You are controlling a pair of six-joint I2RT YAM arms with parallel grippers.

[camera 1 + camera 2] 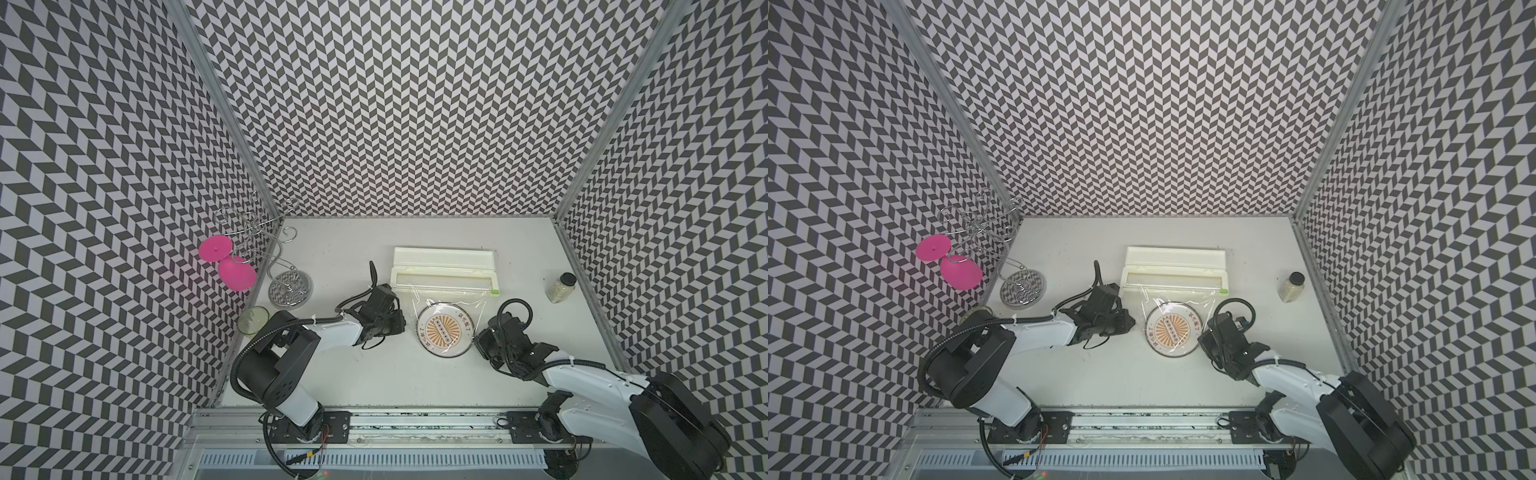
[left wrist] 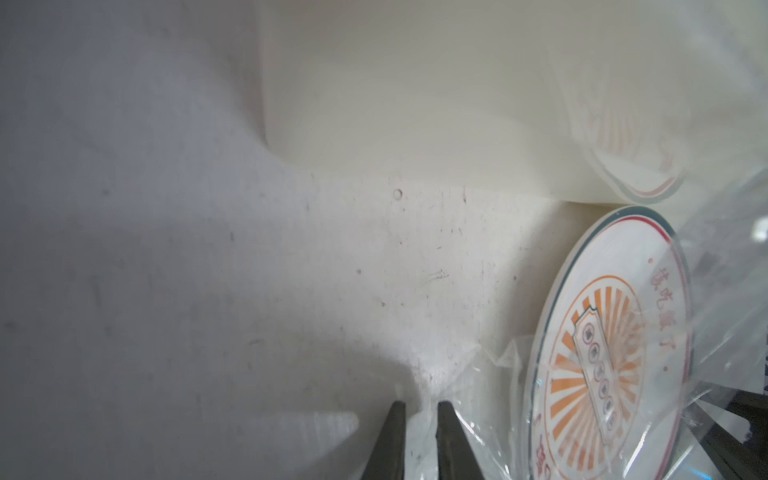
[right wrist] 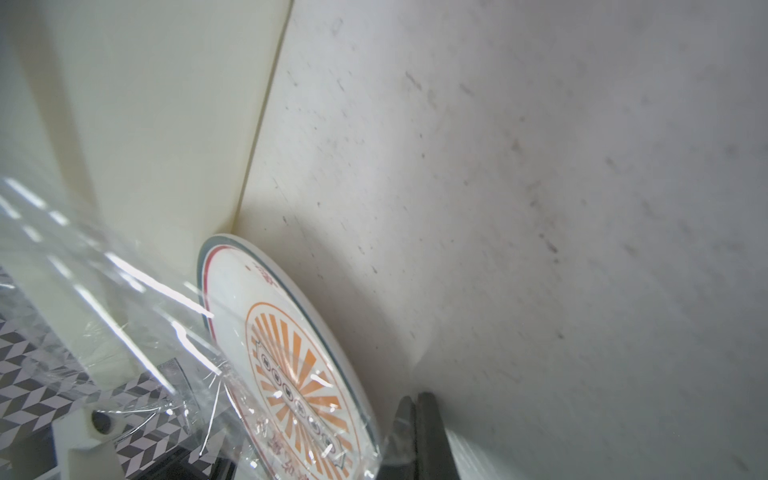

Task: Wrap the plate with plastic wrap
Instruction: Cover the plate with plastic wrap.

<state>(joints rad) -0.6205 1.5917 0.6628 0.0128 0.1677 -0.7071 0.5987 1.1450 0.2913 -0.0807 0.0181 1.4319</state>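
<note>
At left, the left gripper [image 2: 420, 415] sits low on the table [image 1: 374, 386], jaws a narrow slit apart with a crumpled corner of the plastic wrap [image 1: 451, 297] at the gap; whether that corner is gripped, we cannot tell. At centre, the plate [image 1: 444, 331] lies flat just in front of the cream dispenser box [image 1: 442, 272], between the two grippers, the film running from the box down over its printed face. At right, the right gripper [image 3: 415, 401] has its jaws pressed together beside the plate's rim, film bunched at them and, we judge, pinched. We read this as the tuck-down step: sheet drawn across, edges to be secured. Next, we think, the film must be pulled taut around the rim and parted from the box without dragging the plate. Both top views show the sheet's run from the box but hide how the jaws stand; only the wrist views show the jaws and the creases.
</note>
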